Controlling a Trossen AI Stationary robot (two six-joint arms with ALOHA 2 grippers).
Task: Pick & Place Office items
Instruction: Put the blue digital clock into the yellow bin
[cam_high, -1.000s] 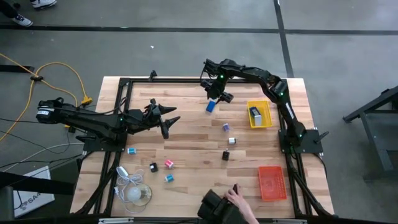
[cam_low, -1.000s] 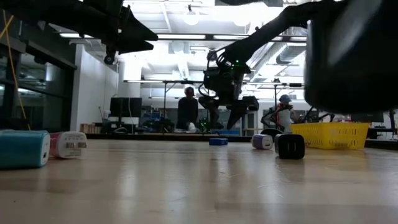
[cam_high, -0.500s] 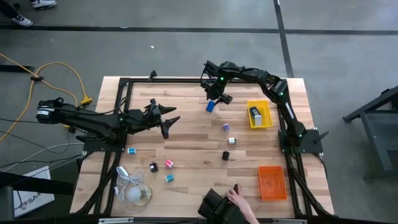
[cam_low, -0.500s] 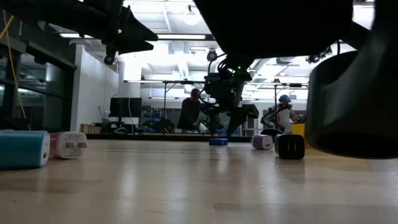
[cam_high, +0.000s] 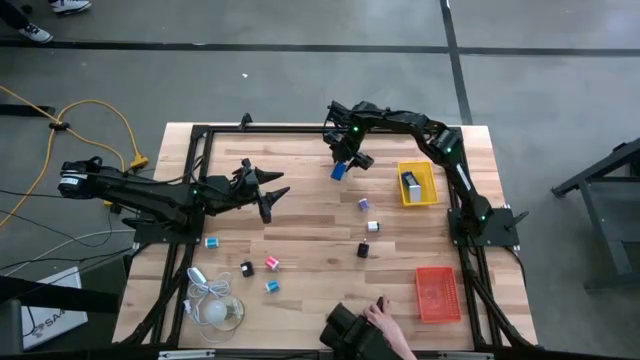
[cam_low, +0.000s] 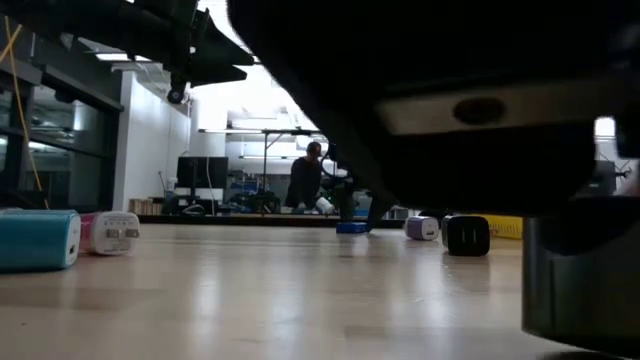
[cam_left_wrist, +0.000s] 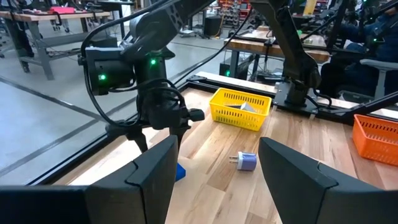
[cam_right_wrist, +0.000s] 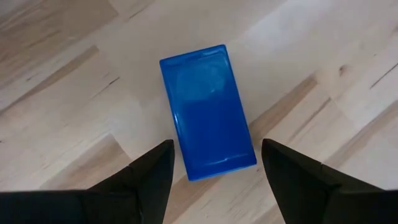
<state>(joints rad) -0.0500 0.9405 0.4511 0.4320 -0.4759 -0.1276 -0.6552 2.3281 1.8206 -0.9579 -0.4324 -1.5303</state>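
The right tool (cam_right_wrist: 211, 171) hangs open and empty above the blue block (cam_right_wrist: 207, 109) at the worktop's (cam_high: 300, 215) far centre. The left tool (cam_high: 268, 190) waits open, left of centre. Two items lie in the yellow tray (cam_high: 428, 195); most pieces remain loose, so the task is judged early.
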